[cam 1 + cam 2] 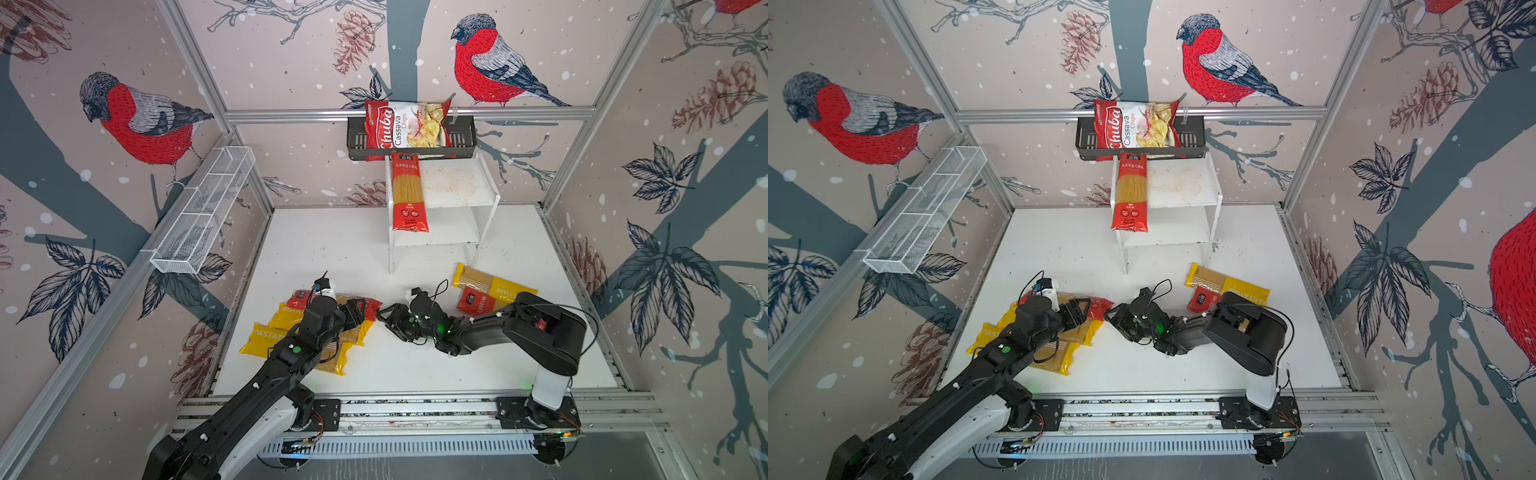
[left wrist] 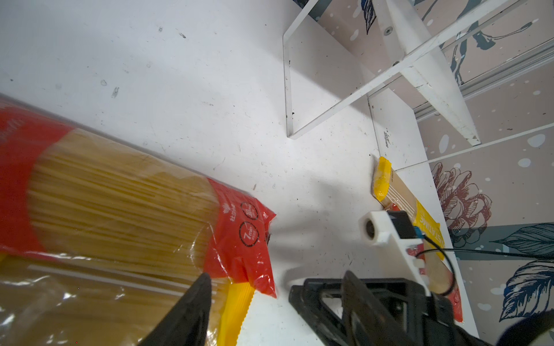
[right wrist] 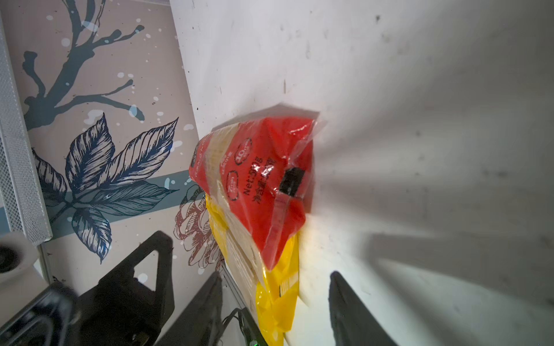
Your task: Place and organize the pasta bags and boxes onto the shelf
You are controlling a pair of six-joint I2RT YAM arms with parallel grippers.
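Observation:
The white shelf (image 1: 457, 183) stands at the back, with one red-ended pasta pack (image 1: 409, 191) on its top board, overhanging the front. At the front left a red-ended pack (image 2: 120, 203) lies on two yellow packs (image 1: 266, 336). My left gripper (image 2: 274, 287) hovers open over that pile's right end. From the right, my right gripper (image 3: 275, 287) faces the same end. Its jaws stand apart, with the yellow pack's end (image 3: 278, 299) between them under the red end (image 3: 263, 179). A yellow pack (image 1: 494, 284) and a red one (image 1: 471, 301) lie further right.
A black wall basket (image 1: 461, 141) holding a cassava chips bag (image 1: 405, 124) hangs just above the shelf. A white wire mesh basket (image 1: 203, 212) is fixed to the left wall. The two grippers are close together at the table's middle (image 1: 374, 316).

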